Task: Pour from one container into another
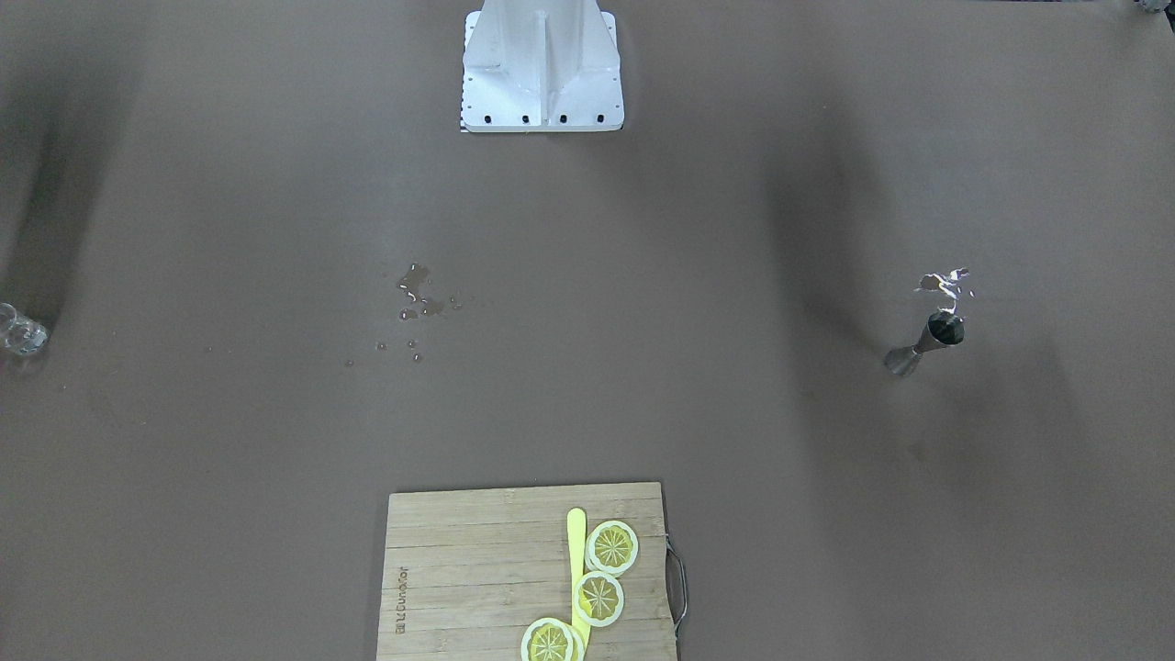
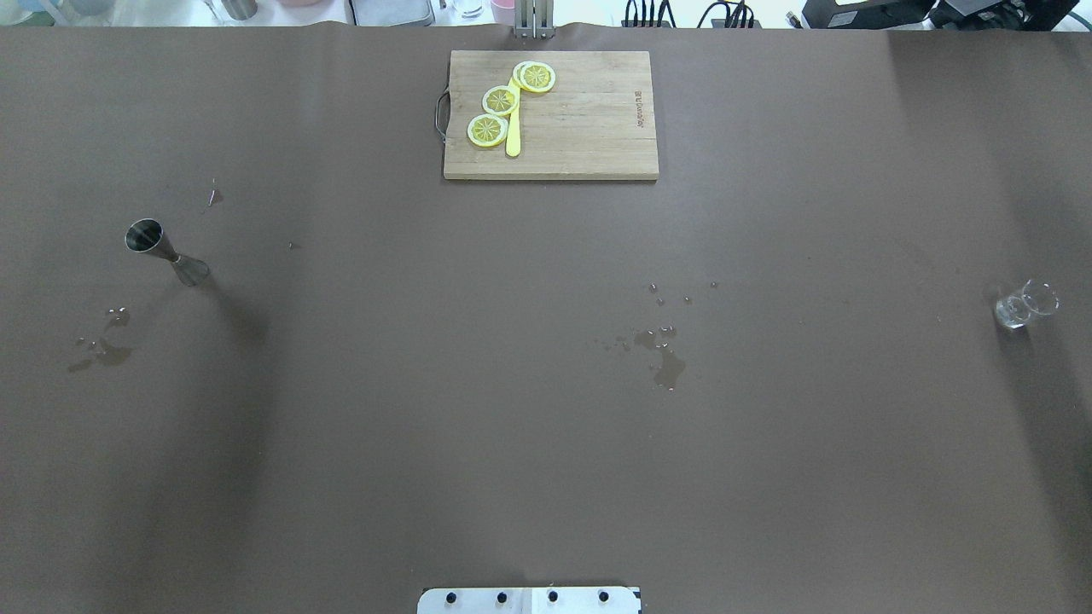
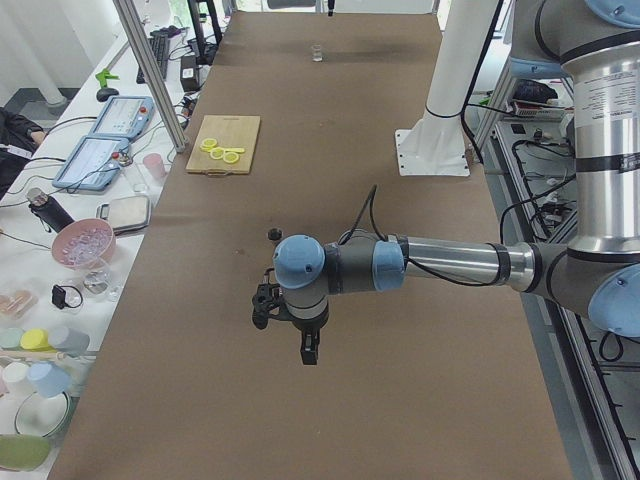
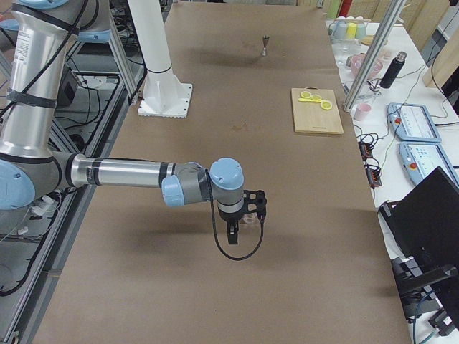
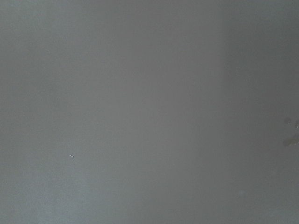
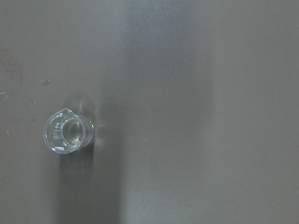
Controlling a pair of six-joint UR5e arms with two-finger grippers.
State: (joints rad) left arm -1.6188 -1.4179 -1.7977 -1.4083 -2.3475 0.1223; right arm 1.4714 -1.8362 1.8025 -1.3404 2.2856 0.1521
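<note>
A steel jigger (image 2: 159,248) (image 1: 927,341) stands upright on the brown table at the robot's left side. A small clear glass beaker (image 2: 1025,304) (image 1: 20,331) stands at the right side and shows from above in the right wrist view (image 6: 66,133). My left gripper (image 3: 308,350) hangs above the table on the near side of the jigger (image 3: 274,234). My right gripper (image 4: 233,233) hovers beside the beaker (image 4: 250,218). Both grippers show only in the side views, so I cannot tell whether they are open or shut. Neither holds anything that I can see.
A wooden cutting board (image 2: 589,128) with lemon slices (image 2: 488,130) and a yellow knife (image 2: 513,128) lies at the far middle. Spilled drops (image 2: 664,356) wet the table's centre, and more spill (image 2: 102,351) lies near the jigger. The white robot base (image 1: 542,69) stands at the near edge.
</note>
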